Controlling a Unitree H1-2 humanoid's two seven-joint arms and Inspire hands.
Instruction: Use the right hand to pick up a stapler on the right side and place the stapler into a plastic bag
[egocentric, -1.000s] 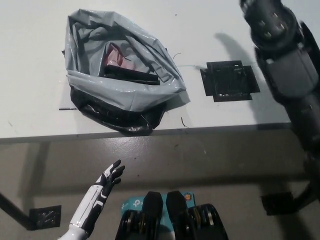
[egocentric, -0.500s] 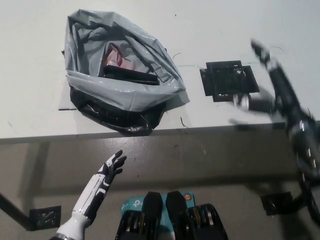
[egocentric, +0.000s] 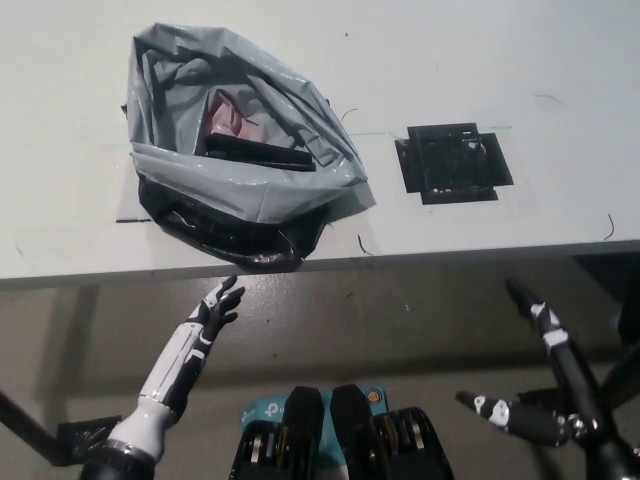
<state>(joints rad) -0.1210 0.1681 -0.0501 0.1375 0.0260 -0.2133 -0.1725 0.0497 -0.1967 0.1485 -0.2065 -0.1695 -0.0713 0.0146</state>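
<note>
A grey plastic bag (egocentric: 240, 190) lies open on the white table (egocentric: 80, 230) at the left. Inside it I see a long black object (egocentric: 262, 152) that looks like the stapler, lying flat beside something pink (egocentric: 228, 118). My black right hand (egocentric: 560, 405) hangs open at the lower right, below the table's front edge, holding nothing. My white left hand (egocentric: 220, 303) rests at the lower left, just under the table edge and below the bag, its fingers apart and empty.
A black square patch (egocentric: 453, 163) is stuck to the table right of the bag. The table's front edge (egocentric: 450, 255) runs across the middle of the picture. A small black plate (egocentric: 85, 435) lies on the floor at the lower left.
My right arm has swung down from above the table's right side to below its front edge, hand empty. My left hand has risen slightly toward the table edge.
</note>
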